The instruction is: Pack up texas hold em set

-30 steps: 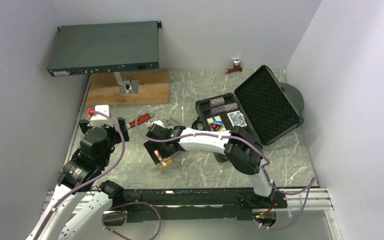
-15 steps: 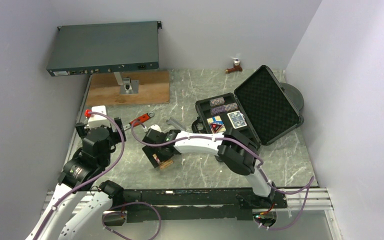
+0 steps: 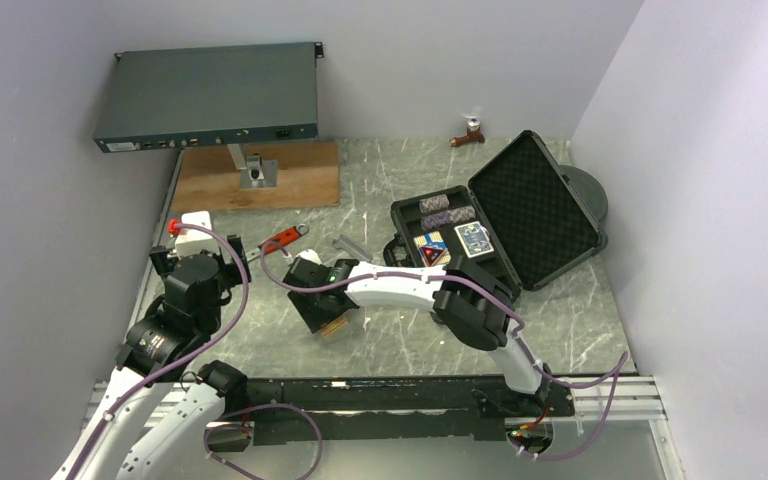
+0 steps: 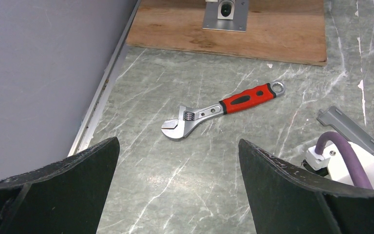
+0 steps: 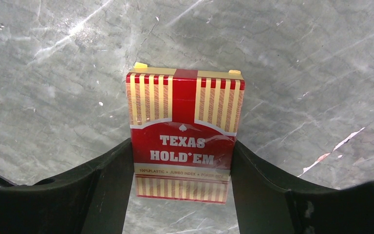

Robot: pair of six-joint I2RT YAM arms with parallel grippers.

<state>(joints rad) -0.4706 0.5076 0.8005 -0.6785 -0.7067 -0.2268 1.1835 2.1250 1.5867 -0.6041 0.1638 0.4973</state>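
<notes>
Right pincer [image 5: 181,146] pinches red-and-gold film-wrapped cardboard card box [image 5: 185,112] by both long sides. Box lies flat on grey marbled tabletop [image 5: 53,73], lower centre of wrist view. Probably light, stiff, slick wrap; side grip suits. Left pincer [image 4: 177,144] gapes wide, empty.

The red-striped card box [image 5: 182,141] lies flat, left of the open black case [image 3: 535,205].

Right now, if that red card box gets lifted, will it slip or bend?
The card box looks shiny, so it may slip a little. Its crisp square edges suggest it is stiff. Lying flat, it should not roll.
</notes>
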